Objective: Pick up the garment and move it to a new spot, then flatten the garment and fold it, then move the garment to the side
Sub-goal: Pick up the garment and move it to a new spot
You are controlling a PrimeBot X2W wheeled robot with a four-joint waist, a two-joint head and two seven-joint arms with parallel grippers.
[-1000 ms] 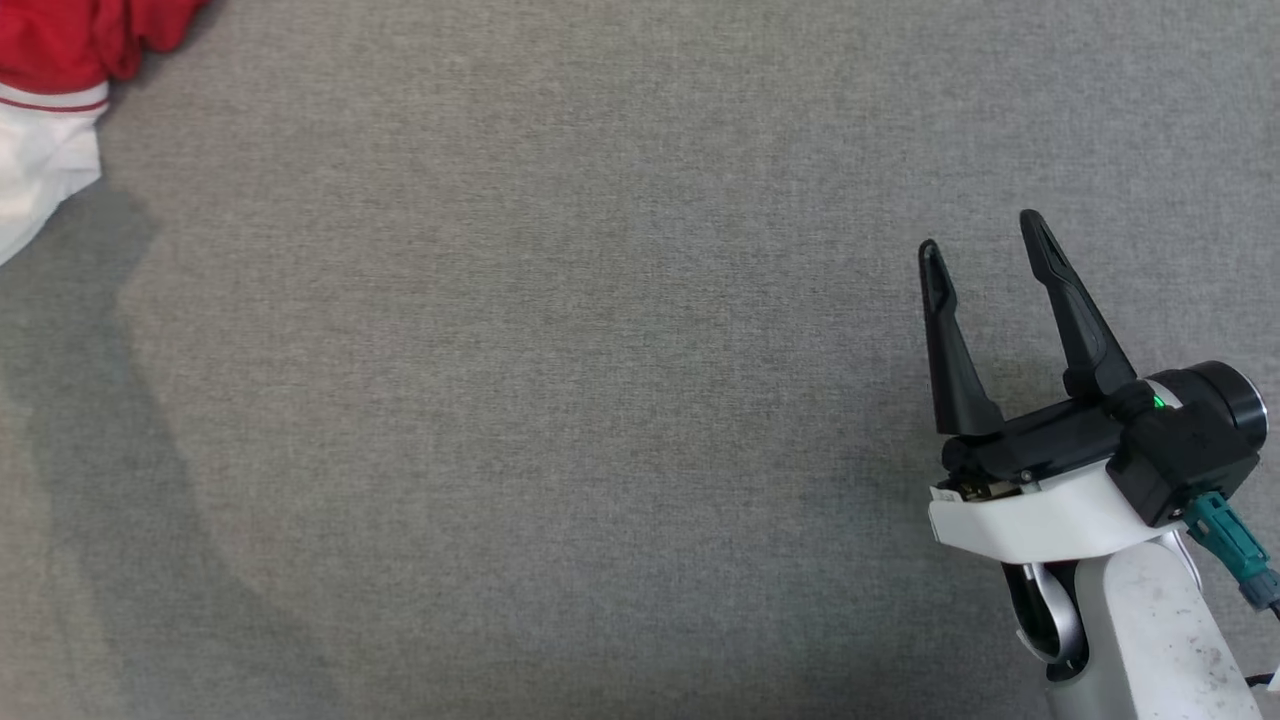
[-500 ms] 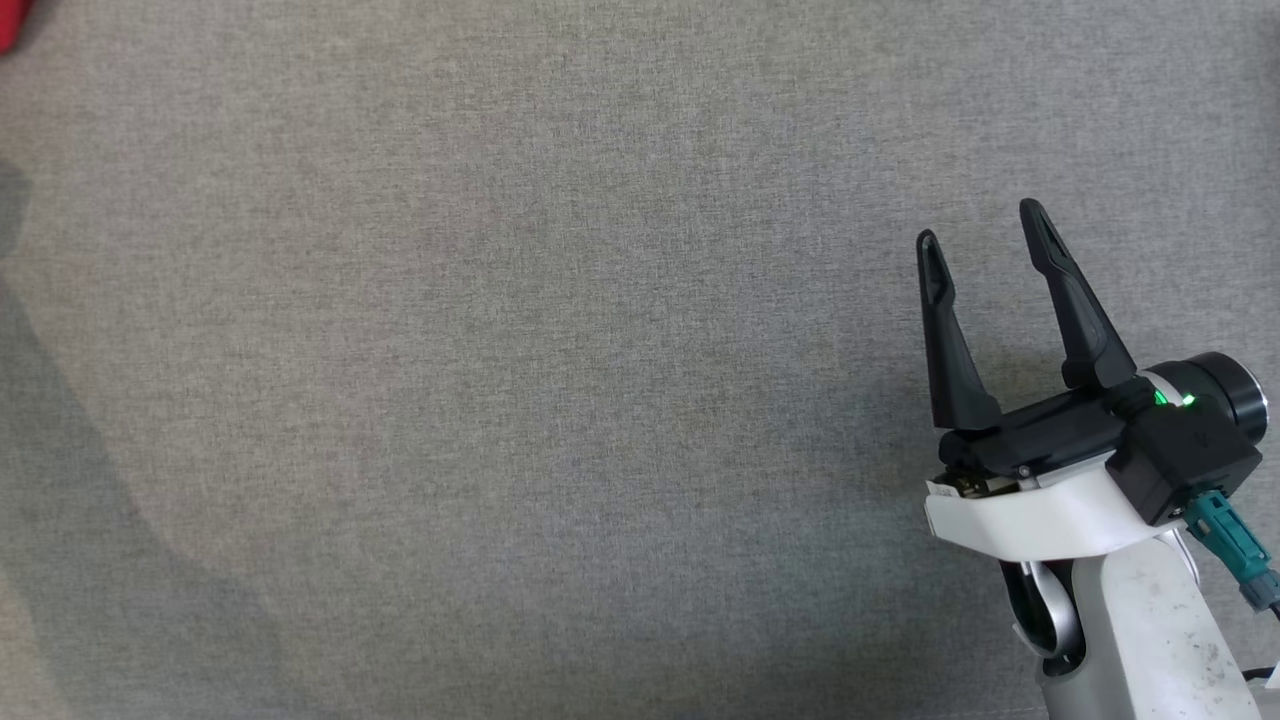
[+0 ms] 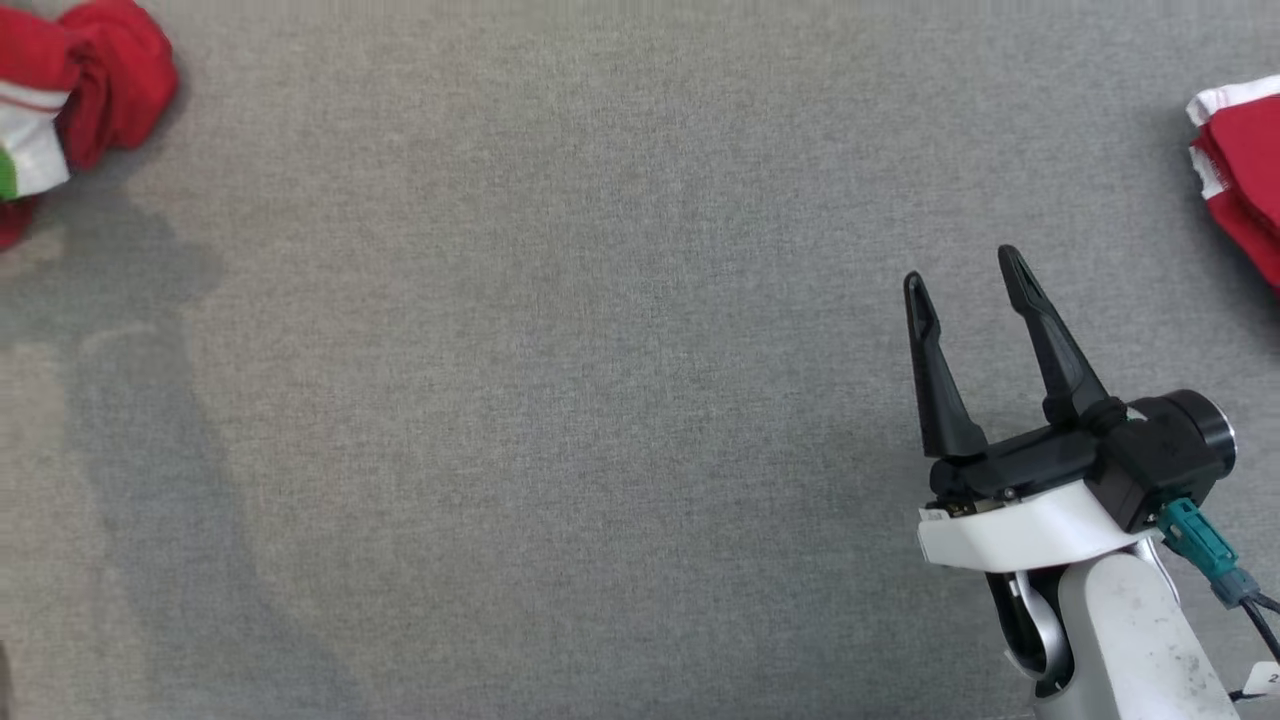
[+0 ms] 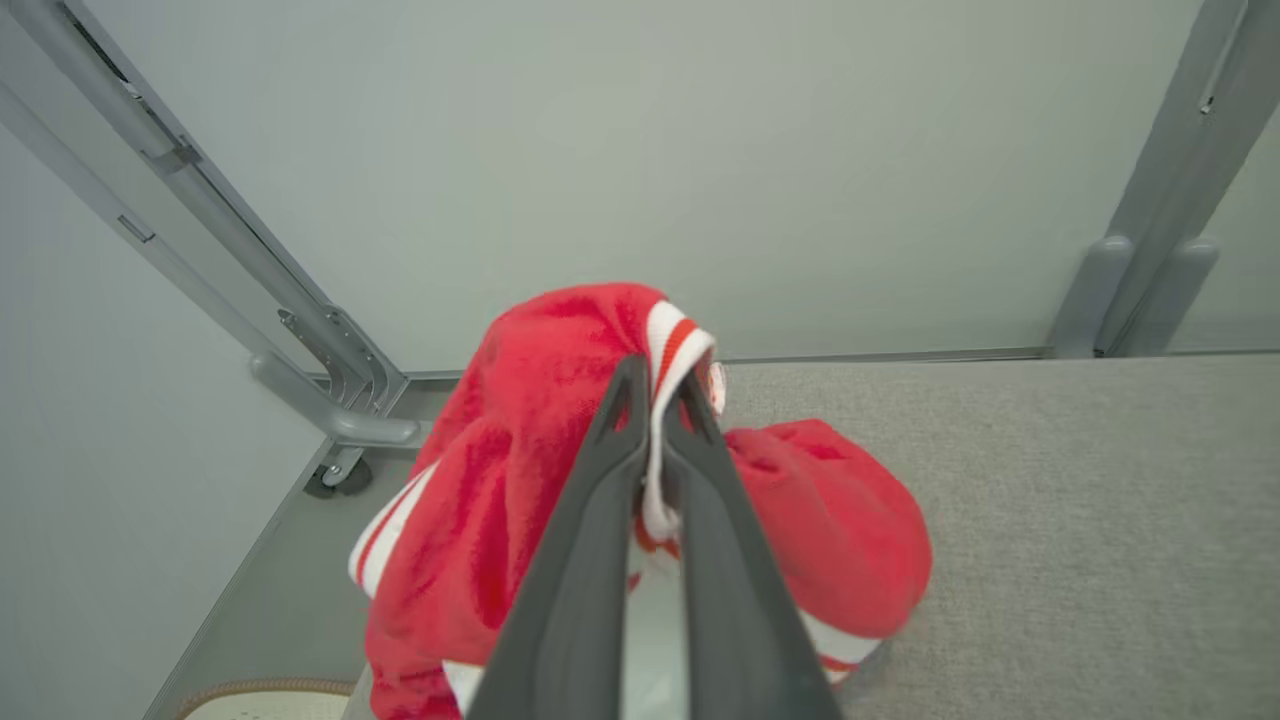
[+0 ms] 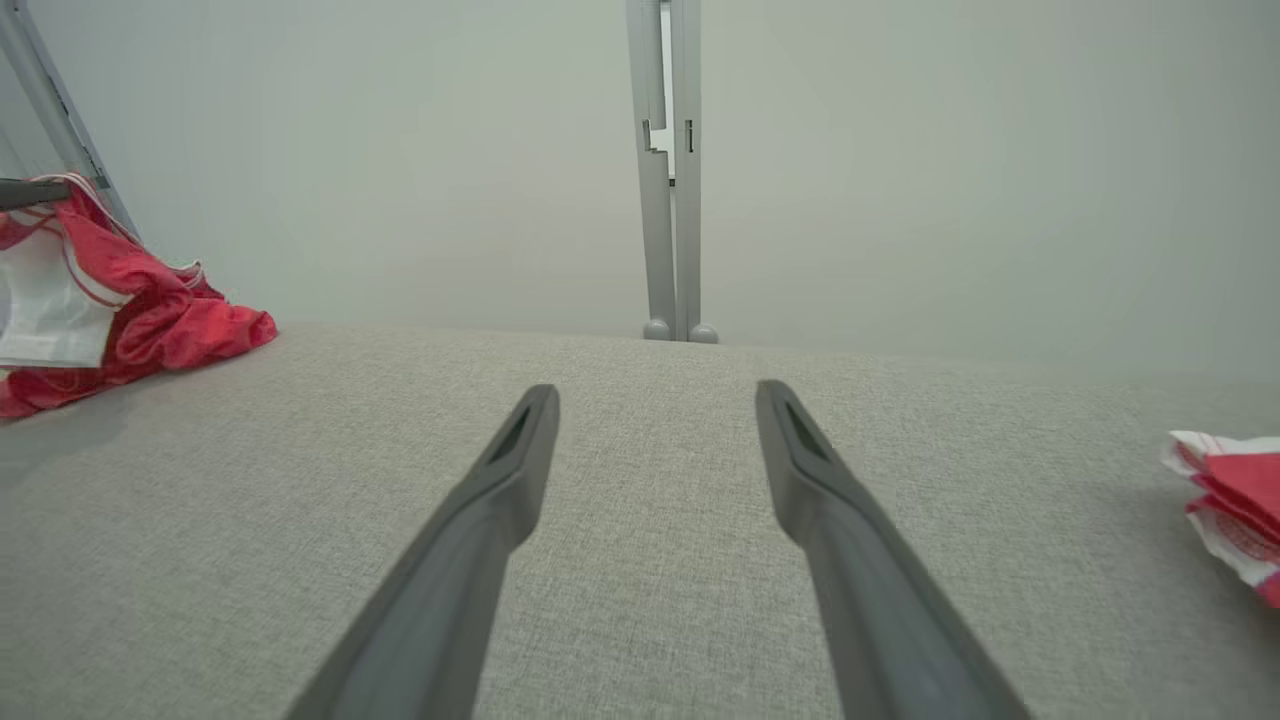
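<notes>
The garment [image 4: 500, 480] is red fleece with white, red-striped trim, bunched near the table's far left corner. My left gripper [image 4: 655, 385] is shut on a fold of its white-trimmed edge, and the cloth hangs around the fingers. In the head view the garment [image 3: 100, 80] is a crumpled heap at the top left. The right wrist view has the garment [image 5: 150, 310] at the left, partly raised. My right gripper [image 3: 965, 275] stands open over bare table at the lower right, with nothing between its fingers [image 5: 510, 470].
The table [image 3: 600, 400] is covered in grey cloth. A folded red and white garment [image 3: 1240, 170] lies at the right edge, also at the right in the right wrist view [image 5: 1235, 500]. Grey frame posts [image 5: 668, 200] and pale walls stand behind the table.
The head view has shifted, bringing the folded pile in at the right. The garment at the top left still looks bunched up. The right gripper stays open.
</notes>
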